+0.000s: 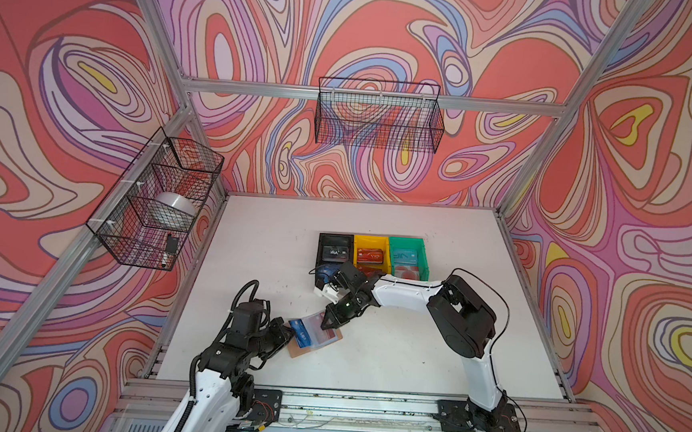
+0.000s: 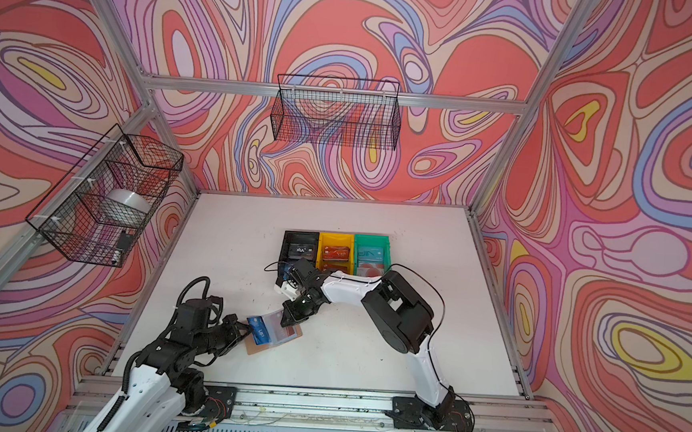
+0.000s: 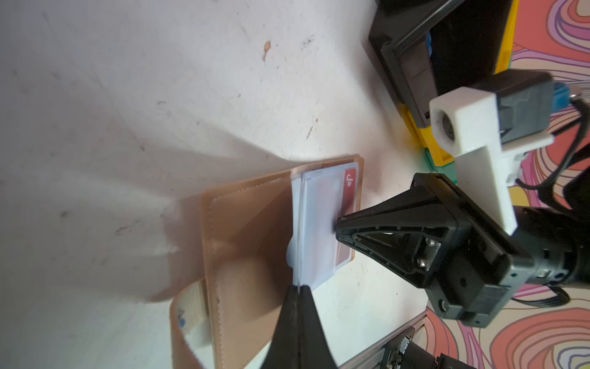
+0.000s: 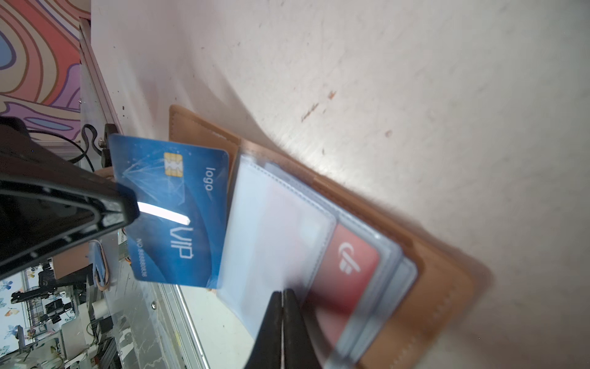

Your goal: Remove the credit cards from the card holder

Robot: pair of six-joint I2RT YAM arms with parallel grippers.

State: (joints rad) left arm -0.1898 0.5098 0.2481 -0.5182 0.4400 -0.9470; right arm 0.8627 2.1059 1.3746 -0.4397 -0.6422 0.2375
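Here, at the left, we have our left gripper (image 1: 285, 330) at 9 o'clock of the card holder (image 1: 297, 351). The holder lies open on the white table (image 1: 432, 335), at about 7 o'clock of the table's middle in both top views. The left fingers are closed flat on the outer end of the blue card (image 4: 188, 223), and the left wrist view shows no gap between them. The card stands most of the way out toward 9 o'clock. Only its far edge seems to overlap the mouth of the clear sleeve pages (image 4: 277, 217); we cannot tell whether that edge is inside the sleeve or merely against it.

Further right, a red card (image 4: 348, 265) sits in a sleeve beneath the top pages. Our right gripper (image 1: 330, 322) reaches in from 1 o'clock of the holder. Its fingers are shut together with nothing between them, and the tips are set down on the sleeve pages over the red card. We judge it is pinning the holder down, not gripping it. Farther off, also at about 1 o'clock, stands a row of bins (image 1: 372, 237) with cards lying in them.

We judge the step in hand to be the insertion of the blue card, near its start. The next move calls for a straight push toward 3 o'clock, in line with the sleeve. The right tips should press down meanwhile so the holder does not slide or lift with the card. Once the card is in, the left fingers need to let it go.
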